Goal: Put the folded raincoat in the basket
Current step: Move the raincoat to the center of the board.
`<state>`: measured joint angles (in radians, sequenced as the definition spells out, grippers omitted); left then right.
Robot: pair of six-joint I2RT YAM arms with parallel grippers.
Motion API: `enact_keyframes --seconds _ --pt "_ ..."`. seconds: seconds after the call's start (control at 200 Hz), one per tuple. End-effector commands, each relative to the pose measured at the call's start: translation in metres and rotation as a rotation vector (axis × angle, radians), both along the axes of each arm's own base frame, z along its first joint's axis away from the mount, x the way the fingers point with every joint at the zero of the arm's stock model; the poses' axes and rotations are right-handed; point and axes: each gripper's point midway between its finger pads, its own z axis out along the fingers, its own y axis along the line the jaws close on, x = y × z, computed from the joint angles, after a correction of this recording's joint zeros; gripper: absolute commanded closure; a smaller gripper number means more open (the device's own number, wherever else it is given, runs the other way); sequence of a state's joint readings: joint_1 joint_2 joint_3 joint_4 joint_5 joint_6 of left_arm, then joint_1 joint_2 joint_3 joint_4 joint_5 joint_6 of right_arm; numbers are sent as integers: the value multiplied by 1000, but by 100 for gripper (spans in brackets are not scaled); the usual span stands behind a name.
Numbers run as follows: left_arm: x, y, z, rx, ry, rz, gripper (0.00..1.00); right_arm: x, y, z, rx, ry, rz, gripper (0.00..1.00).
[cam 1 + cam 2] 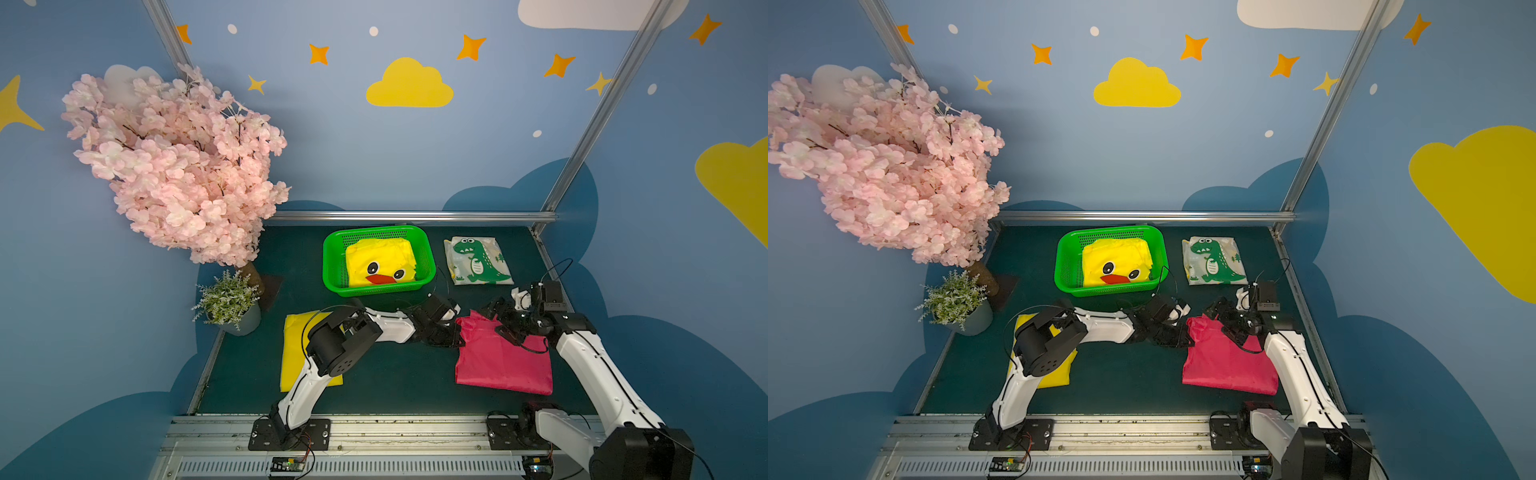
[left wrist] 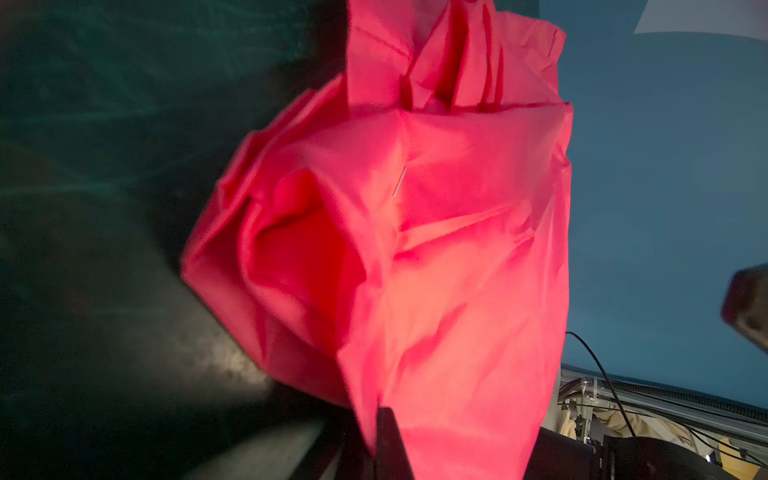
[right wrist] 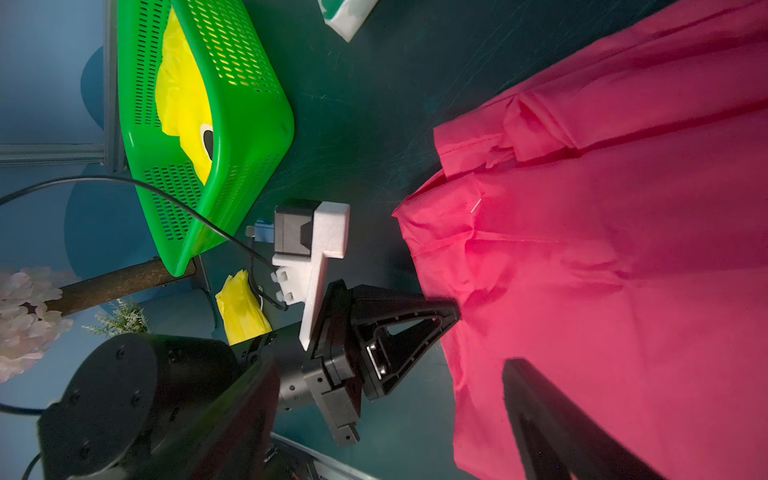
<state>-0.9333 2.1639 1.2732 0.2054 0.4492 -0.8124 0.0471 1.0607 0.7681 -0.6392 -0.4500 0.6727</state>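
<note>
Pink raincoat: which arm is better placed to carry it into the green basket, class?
Left, probably. The left claw is shut on the pink raincoat at the corner nearest the green basket; the right claw hangs open, gripping nothing.

high stereo pair, wrists close on pink raincoat [image 2: 415,249]

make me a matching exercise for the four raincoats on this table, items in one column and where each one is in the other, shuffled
Column one
1. duck-face raincoat
2. dinosaur raincoat
3. pink raincoat
4. plain yellow raincoat

Column two
A. flat on the mat, partly under the left arm
B. inside the green basket
C. edge pinched by the left gripper
D. on the mat beside the basket, untouched

Pairs: 1-B, 2-D, 3-C, 4-A
</note>
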Motion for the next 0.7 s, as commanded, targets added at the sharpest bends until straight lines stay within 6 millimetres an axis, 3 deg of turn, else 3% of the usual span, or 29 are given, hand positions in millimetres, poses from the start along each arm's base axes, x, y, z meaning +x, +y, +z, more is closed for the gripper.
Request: enact_keyframes --seconds 0.0,0.27,0.526,0.696 --pt "3 17 13 -1 -23 27 98 10 5 15 20 -45 24 12" --pt "3 81 19 26 -23 128 98 16 30 22 28 -53 117 12" --pt "-9 161 12 112 -11 259 98 16 73 17 15 -40 235 12" --pt "-12 204 13 181 -29 329 98 13 99 9 3 -23 308 12"
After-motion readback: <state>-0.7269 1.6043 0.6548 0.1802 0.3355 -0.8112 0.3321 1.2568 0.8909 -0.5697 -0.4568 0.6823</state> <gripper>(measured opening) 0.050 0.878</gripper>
